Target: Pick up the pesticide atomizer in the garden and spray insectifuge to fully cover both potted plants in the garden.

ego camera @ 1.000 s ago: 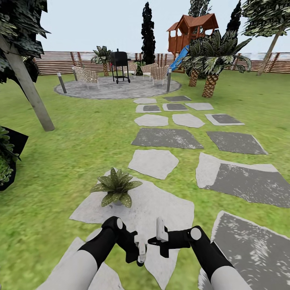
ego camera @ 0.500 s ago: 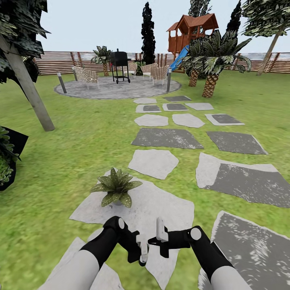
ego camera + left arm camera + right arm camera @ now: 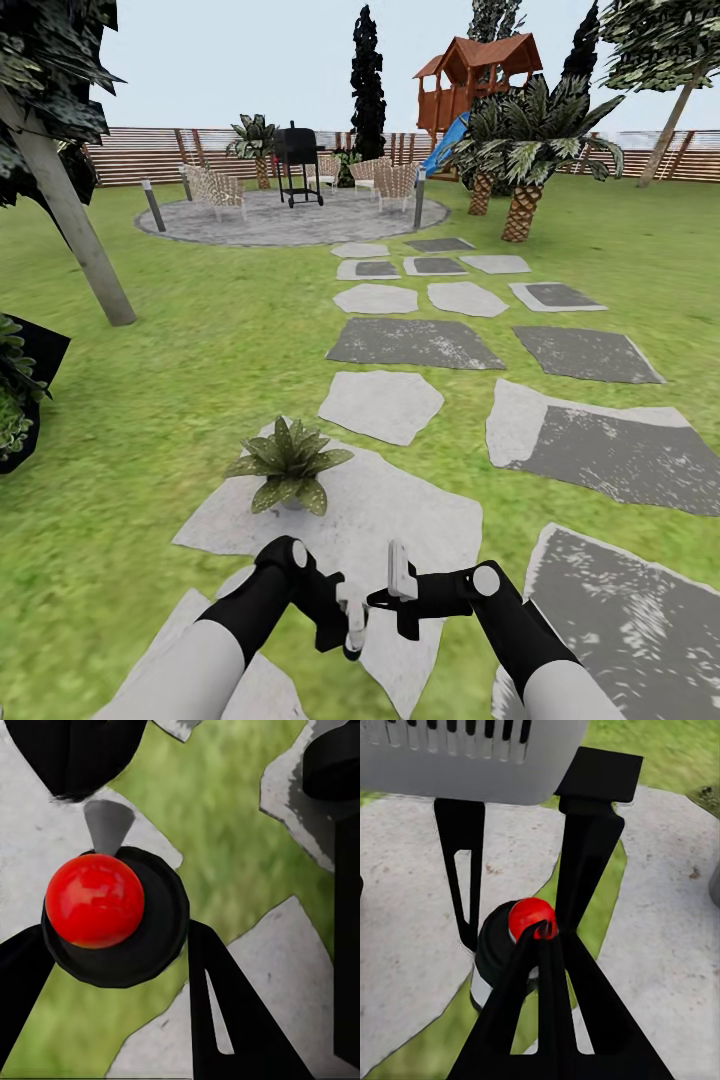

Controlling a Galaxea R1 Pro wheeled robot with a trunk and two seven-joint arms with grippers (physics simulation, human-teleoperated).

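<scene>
Atomizer (image 3: 95, 900) red-capped, unlabelled, between left gripper (image 3: 112, 1020) fingers, seemingly gripped; right gripper (image 3: 544, 945) closed.

Potted plant (image 3: 289, 465) on stepping slab (image 3: 400, 510), lawn (image 3: 200, 370)

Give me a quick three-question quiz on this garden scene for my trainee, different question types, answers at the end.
1. True or false: the potted plant stands on a grey slab, not on the grass.
2. Multiple choice: what colour is the round knob on top of the atomizer? A red, B blue, C yellow.
3. Fill in: among the chairs on the round patio stands a black ____.

Key: 1 true; 2 A; 3 grill.
</scene>
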